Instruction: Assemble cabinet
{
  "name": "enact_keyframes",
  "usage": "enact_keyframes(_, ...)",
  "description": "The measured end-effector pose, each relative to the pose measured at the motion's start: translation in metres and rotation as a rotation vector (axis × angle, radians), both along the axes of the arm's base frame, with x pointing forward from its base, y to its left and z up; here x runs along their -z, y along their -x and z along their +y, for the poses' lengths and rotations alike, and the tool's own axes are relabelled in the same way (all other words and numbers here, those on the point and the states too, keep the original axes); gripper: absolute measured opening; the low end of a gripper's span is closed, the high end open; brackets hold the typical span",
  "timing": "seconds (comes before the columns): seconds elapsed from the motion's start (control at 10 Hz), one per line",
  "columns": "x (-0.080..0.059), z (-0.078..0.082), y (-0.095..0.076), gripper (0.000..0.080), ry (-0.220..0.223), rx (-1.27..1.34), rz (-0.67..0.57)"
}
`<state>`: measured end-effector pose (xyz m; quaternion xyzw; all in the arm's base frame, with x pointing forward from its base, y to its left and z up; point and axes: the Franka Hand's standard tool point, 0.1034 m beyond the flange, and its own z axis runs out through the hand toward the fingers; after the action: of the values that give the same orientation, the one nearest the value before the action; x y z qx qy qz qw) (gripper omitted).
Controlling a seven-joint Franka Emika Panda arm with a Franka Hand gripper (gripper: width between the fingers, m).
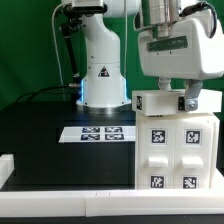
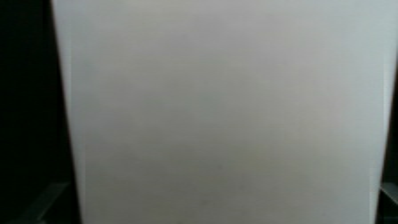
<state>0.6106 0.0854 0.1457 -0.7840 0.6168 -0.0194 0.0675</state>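
The white boxy cabinet stands upright on the black table at the exterior view's right, with several black-and-white tags on its front. A white top piece sits on it, slightly offset to the left. My gripper is right above the cabinet, and a light grey finger reaches down to its top edge. The jaws are open. In the wrist view a plain white panel surface fills almost the whole picture, very close, and my fingers show dimly at the bottom corners.
The marker board lies flat on the black table, left of the cabinet. The arm's white base stands behind it. A white rim runs along the table's front and left edge.
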Motion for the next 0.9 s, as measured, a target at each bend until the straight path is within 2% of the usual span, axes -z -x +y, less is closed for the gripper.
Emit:
enact_keyframes(0.1, -0.004, 0.0, -0.001, 0.0718, 0.0, -0.038, -0.008)
enact_keyframes(0.2, -0.015, -0.001, -0.002, 0.0782, -0.011, -0.059, -0.024)
enact_keyframes(0.3, -0.027, -0.001, -0.003, 0.0782, -0.024, -0.065, -0.031)
enact_keyframes(0.5, -0.04, 0.0, -0.005, 0.0797, -0.03, -0.075, -0.043)
enact_keyframes(0.8, -0.037, 0.001, -0.004, 0.0797, -0.019, -0.135, -0.044)
enact_keyframes(0.9, -0.037, 0.002, -0.004, 0.0797, 0.022, -0.305, -0.06)
